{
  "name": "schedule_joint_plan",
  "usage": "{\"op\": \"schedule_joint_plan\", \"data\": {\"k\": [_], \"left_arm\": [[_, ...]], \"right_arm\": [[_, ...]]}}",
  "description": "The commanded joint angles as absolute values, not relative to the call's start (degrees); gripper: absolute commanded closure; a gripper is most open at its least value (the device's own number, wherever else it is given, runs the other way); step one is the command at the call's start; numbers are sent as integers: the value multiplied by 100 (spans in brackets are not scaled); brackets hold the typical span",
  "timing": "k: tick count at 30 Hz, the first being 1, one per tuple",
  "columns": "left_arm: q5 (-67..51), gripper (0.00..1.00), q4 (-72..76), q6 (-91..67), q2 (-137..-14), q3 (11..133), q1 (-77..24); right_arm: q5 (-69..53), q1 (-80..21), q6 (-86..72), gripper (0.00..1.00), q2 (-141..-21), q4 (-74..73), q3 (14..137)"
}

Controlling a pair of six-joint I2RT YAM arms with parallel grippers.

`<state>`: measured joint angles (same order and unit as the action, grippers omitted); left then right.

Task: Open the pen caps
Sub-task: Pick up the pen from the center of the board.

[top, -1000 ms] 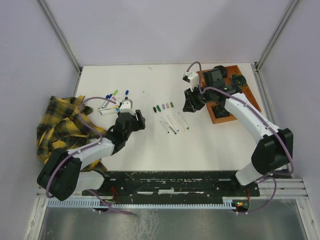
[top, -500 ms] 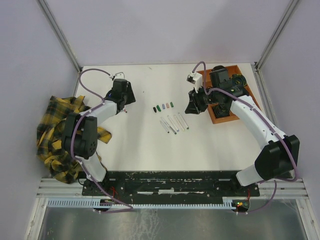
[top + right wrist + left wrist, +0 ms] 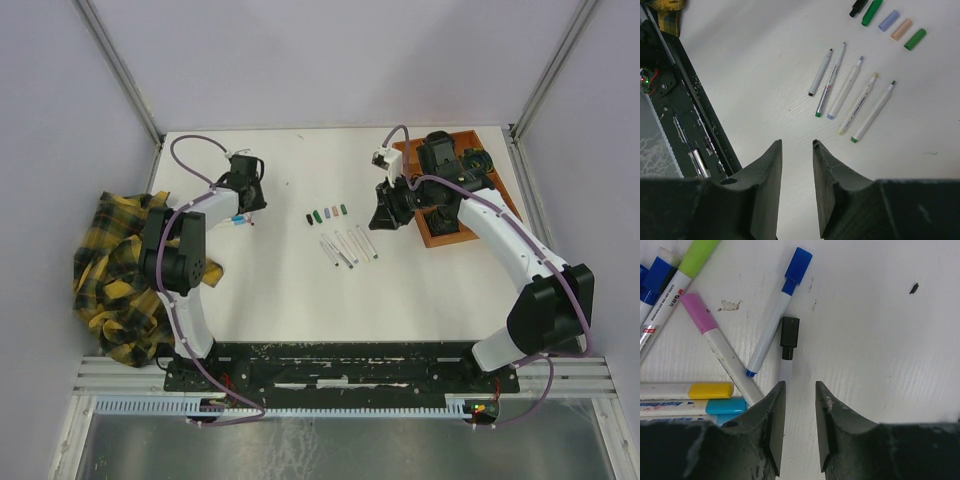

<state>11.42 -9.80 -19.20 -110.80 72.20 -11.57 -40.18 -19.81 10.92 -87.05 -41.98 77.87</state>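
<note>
Ahead of the left gripper's (image 3: pixel 798 388) parted jaws lies a black cap (image 3: pixel 789 332); the arm has swung onto fresh capped pens (image 3: pixel 726 354).

I've got the loose caps (image 3: pixel 326 213) in a row mid-table (image 3: pixel 280 290), bare pens (image 3: pixel 348 246) just in front, capped pens (image 3: pixel 719 341) further left, tray (image 3: pixel 497 180) far right, cloth (image 3: pixel 115 270) at the left edge.

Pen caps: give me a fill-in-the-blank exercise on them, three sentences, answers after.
In the right wrist view, ____ uncapped pens lie side by side. Of the loose caps beyond them, two are ____. The open left gripper points at a pen with a ____ cap.
Missing words: five; green; black.
</note>
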Motion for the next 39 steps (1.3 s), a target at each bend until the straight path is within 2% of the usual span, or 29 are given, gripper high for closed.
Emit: {"op": "schedule_joint_plan", "data": {"k": [1,22,39], "left_arm": [[1142,65,-1164,-1644,-11260,7619,-1108],[1322,66,-1352,-1626,-11479,7638,-1105],[1379,57,-1294,-1661,-11170,7517,-1104]], "right_arm": [[-4208,-1948,1196,62,-8678,-4127,7794],[-4334,-1908,1160,62,-8732,-4131,7796],[-4393,-1910,1134,61,-8761,-4131,7787]]}}
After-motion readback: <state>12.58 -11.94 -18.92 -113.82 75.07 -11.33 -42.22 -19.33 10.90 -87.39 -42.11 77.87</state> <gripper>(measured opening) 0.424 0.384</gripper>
